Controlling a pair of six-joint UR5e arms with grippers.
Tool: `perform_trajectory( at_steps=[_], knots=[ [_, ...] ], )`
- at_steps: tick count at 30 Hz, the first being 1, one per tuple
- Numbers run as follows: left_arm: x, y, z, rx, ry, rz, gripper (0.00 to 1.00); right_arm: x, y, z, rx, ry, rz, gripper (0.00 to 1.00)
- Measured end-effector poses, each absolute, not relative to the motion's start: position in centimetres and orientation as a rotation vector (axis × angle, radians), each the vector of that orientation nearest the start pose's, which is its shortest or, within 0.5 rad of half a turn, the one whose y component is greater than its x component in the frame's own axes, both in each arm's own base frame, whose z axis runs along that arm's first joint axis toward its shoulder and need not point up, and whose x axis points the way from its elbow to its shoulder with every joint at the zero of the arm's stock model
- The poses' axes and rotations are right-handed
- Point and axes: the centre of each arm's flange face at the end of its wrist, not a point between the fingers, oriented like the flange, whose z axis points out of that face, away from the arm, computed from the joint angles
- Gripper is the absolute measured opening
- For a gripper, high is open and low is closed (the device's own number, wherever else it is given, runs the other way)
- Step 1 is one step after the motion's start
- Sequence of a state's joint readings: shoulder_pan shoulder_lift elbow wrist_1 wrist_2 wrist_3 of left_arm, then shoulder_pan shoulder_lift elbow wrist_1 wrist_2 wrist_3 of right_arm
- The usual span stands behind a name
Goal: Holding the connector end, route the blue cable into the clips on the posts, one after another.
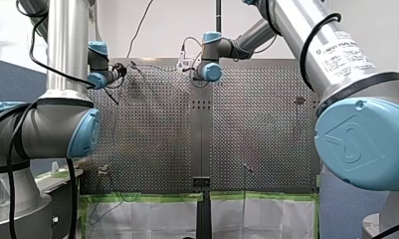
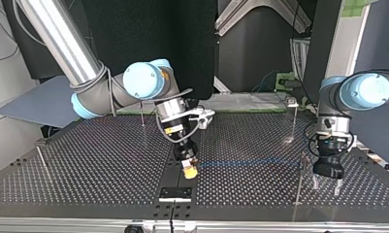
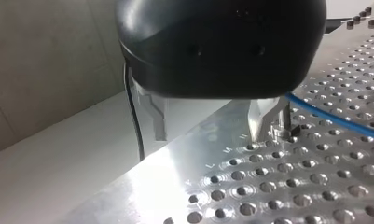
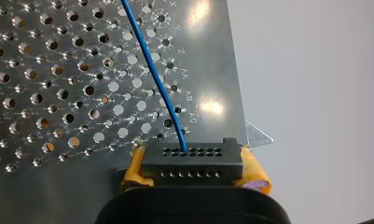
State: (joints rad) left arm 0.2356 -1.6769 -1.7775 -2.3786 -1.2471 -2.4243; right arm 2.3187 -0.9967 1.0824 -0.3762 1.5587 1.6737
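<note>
Your right gripper [image 2: 189,171] tilts down mid-table, yellow pads [image 4: 133,170] clamped on the black connector [image 4: 192,161] — the blue cable [image 2: 245,163] runs toward a post [image 2: 301,172] beside the left gripper [image 2: 326,185], vertical, its 2 fingers [image 3: 254,121] apart.

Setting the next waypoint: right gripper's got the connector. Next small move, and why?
Probably lift my right gripper a little and carry the connector toward the far post behind it. The blue cable runs straight and low from the connector to the near post beside my open left gripper; whether it sits in a clip there, I cannot tell.
</note>
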Motion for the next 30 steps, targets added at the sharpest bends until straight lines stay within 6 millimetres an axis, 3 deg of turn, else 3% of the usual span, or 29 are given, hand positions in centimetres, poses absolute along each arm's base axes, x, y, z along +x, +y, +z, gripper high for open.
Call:
perform_trajectory(
  at_steps=[6, 17, 26, 30],
  knots=[
    [56.4, -3.0, 42.1, -0.358, 1.13, -0.671, 1.0, 60.6, -45.5, 41.8, 1.444, -0.706, 2.014, 0.0],
    [55.7, -2.9, 41.0, -0.424, 1.193, -0.533, 1.0, 60.6, -45.3, 41.8, 1.451, -0.706, 2.011, 0.0],
    [55.0, -4.2, 40.1, -0.444, 1.258, -0.453, 1.0, 60.4, -45.6, 41.7, 1.456, -0.714, 2.002, 0.0],
    [54.5, -5.7, 39.7, -0.435, 1.297, -0.428, 1.0, 60.3, -45.6, 41.6, 1.459, -0.714, 2.0, 0.0]
  ],
)
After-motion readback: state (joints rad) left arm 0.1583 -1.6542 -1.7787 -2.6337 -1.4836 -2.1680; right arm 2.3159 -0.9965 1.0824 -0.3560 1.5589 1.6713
